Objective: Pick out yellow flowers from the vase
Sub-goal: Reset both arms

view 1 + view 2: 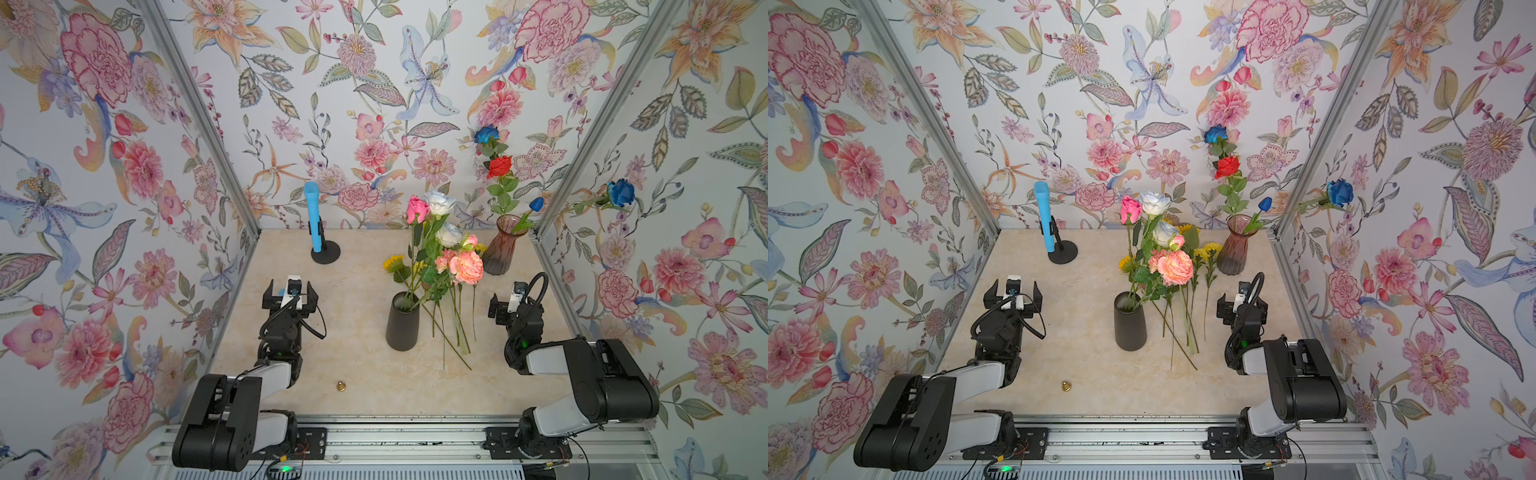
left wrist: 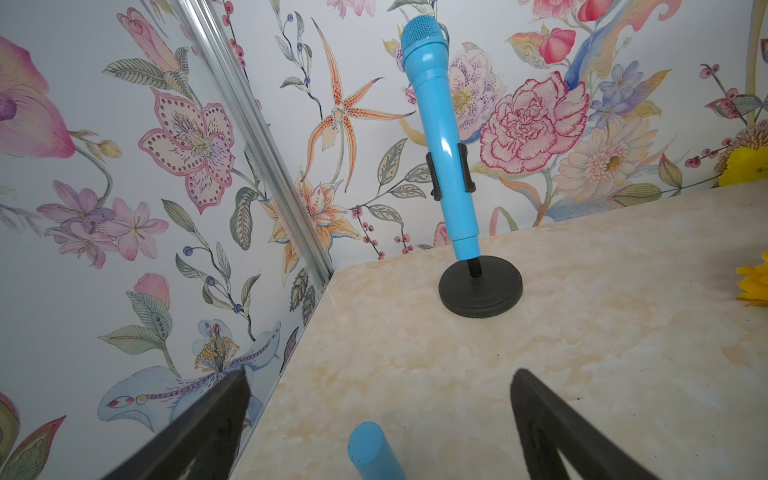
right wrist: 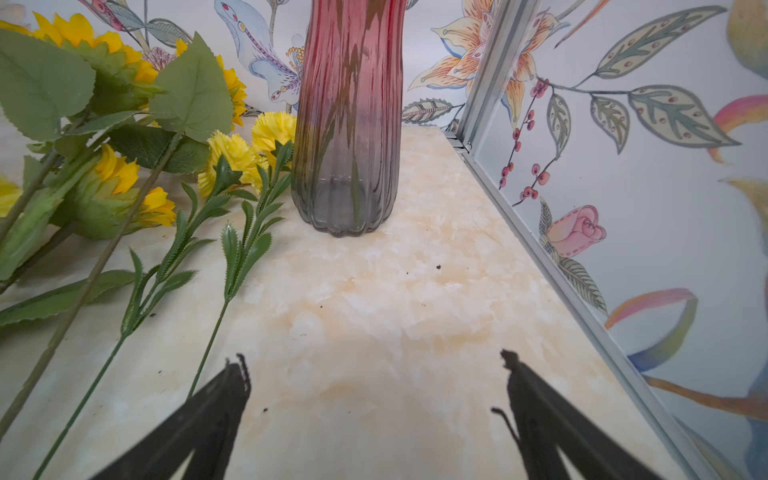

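At frame centre, sunflower (image 1: 393, 262) in black vase (image 1: 402, 322); left end effector (image 2: 380, 374), right end effector (image 3: 374, 365) released; tangled roses (image 1: 466, 266) may topple vase.

This looks like a small robot test booth, not a real home. Flowery wallpaper (image 1: 374, 83) covers the walls, but shiny metal bars (image 1: 202, 116) hold the corners. A left robot arm (image 1: 220, 415) and a right robot arm (image 1: 602, 382) are bolted to a metal rail (image 1: 415, 444) along the front of a small stone-look counter (image 1: 395, 395).
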{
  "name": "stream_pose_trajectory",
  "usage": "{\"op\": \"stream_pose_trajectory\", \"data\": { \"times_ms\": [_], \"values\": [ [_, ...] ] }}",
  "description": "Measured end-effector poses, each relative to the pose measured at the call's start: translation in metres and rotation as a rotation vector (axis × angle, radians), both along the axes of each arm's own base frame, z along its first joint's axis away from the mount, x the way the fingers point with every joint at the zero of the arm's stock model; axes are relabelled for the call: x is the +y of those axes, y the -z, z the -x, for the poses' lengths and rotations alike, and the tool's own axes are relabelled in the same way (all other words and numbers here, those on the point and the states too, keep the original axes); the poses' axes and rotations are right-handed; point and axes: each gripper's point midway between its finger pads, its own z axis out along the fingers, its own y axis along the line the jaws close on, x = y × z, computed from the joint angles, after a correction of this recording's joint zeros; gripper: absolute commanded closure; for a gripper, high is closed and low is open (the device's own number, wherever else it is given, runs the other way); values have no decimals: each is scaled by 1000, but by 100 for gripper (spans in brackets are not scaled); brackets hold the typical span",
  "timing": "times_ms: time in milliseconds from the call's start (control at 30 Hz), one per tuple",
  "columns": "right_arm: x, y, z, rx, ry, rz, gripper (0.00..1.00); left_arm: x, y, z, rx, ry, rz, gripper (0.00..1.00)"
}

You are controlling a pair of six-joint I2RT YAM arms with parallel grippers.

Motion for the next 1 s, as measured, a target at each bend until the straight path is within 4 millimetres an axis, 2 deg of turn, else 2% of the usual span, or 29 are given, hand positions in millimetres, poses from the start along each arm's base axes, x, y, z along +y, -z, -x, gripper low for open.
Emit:
{"op": "stream_pose_trajectory", "data": {
  "times_ms": [100, 233, 467, 733, 1000],
  "values": [
    [2, 2, 1, -1, -14, -5, 0, 2, 5, 10, -13, -8, 29, 0],
    [4, -3, -1, -27, -20, -12, 0, 6, 44, 24, 62, -16, 54, 0],
    [4, -4, -1, -32, -18, -19, 0, 6, 75, 14, 119, -2, 69, 0],
    [4, -4, -1, -32, -21, -24, 0, 14, 51, -6, 50, -25, 108, 0],
    [4, -4, -1, -32, -28, -31, 0, 16, 53, -6, 54, -29, 118, 0]
  ]
}}
